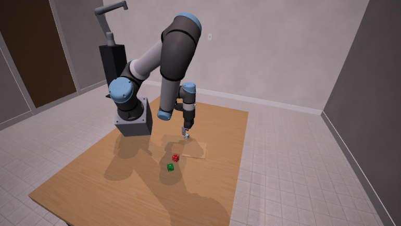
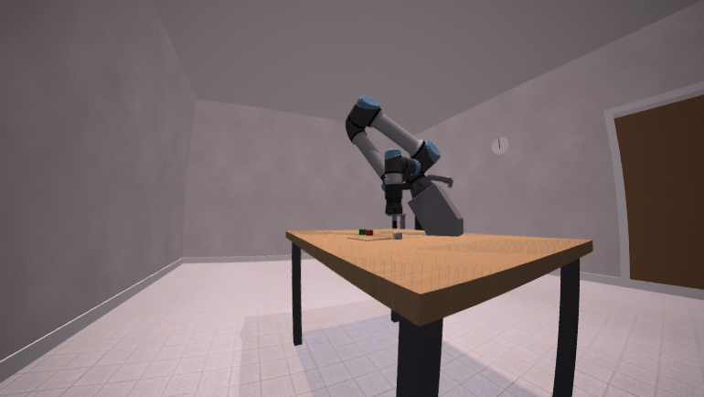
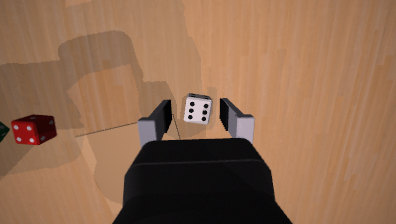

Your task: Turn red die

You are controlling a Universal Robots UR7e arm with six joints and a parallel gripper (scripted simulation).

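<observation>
1 arm (image 1: 171, 70) bends down over the white die (image 3: 198, 108), jaws wide open (empty), pointing straight down.

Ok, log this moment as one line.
gripper: open, empty | over white die, six up | red die: untouched, four up

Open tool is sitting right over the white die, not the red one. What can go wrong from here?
1. The open two-finger tool brackets the white six-up die; closing or descending could tip it and change its number.
2. The red cube die sits off to the side, beside the green die; reaching it could nudge the green one.
3. The red die appears off the thin tan mat; it still needs placing.
</observation>
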